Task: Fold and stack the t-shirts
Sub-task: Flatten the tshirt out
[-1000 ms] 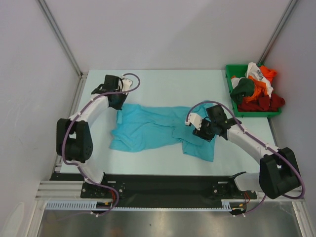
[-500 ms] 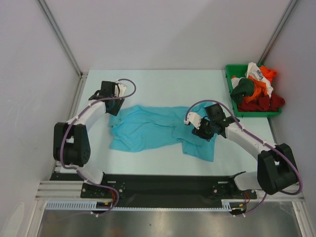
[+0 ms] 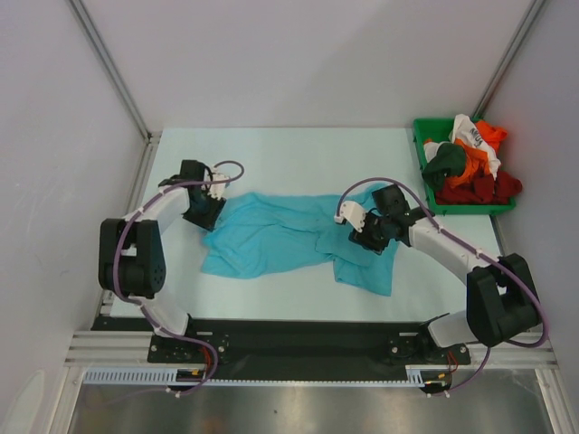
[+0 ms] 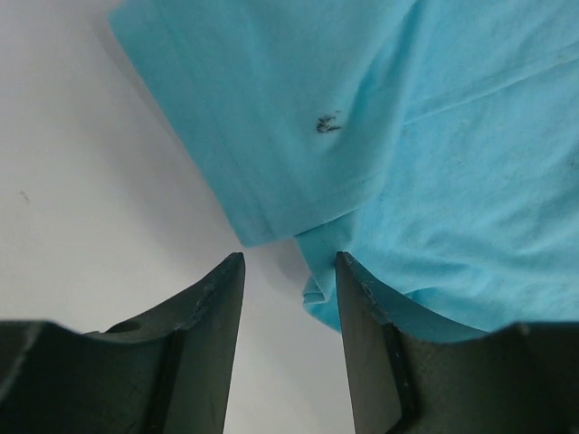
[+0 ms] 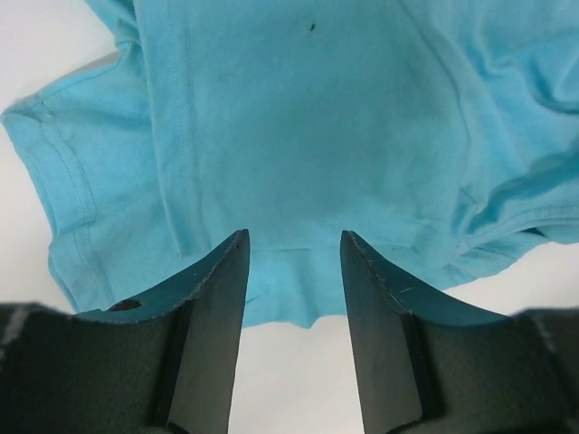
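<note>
A turquoise t-shirt [image 3: 285,237] lies rumpled and spread across the middle of the table. My left gripper [image 3: 210,217] is open at its left edge; in the left wrist view [image 4: 289,258] the cloth [image 4: 425,145] lies just ahead of the tips, a folded corner beside the right finger. My right gripper [image 3: 362,240] is open over the shirt's right part; in the right wrist view [image 5: 294,237] the cloth [image 5: 298,117] and its hem lie between and beyond the tips. More t-shirts, orange, red, dark green and white [image 3: 470,163], are piled at the back right.
The pile sits in a green plastic bin [image 3: 423,163] at the table's back right corner. White walls and metal frame rails [image 3: 109,63] close in the sides. A black rail [image 3: 298,339] runs along the near edge.
My left gripper has moved down and nearer, to the shirt's left edge. My right gripper has barely moved over the shirt. The shirt's left part has shifted a little.
</note>
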Robot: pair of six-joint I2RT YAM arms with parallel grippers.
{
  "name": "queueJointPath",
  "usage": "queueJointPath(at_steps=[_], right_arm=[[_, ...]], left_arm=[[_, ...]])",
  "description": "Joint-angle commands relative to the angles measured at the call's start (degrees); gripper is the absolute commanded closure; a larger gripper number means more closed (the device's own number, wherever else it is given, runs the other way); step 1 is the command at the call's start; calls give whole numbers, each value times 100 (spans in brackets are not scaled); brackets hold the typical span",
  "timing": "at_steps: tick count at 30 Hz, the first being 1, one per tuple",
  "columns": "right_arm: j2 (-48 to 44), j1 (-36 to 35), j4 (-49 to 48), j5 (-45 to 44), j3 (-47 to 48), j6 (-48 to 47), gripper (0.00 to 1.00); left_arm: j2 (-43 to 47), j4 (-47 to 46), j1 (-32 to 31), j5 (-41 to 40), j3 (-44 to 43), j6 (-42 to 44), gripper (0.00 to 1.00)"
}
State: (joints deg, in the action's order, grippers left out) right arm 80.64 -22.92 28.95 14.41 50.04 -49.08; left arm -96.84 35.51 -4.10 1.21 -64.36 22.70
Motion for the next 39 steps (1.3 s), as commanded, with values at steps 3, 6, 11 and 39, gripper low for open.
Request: queueJointPath(at_steps=[3, 6, 11, 39], right_arm=[[92, -29, 102, 44, 357, 39, 50], [118, -29, 102, 61, 366, 65, 50], [189, -64, 41, 61, 375, 83, 49], [576, -160, 49, 79, 656, 12, 49]], left_arm=[[-318, 229, 392, 853, -376, -696, 50], [-467, 229, 621, 977, -376, -802, 49], [-643, 176, 735, 1126, -393, -986, 49], [-942, 167, 1095, 1302, -815, -1171, 54]])
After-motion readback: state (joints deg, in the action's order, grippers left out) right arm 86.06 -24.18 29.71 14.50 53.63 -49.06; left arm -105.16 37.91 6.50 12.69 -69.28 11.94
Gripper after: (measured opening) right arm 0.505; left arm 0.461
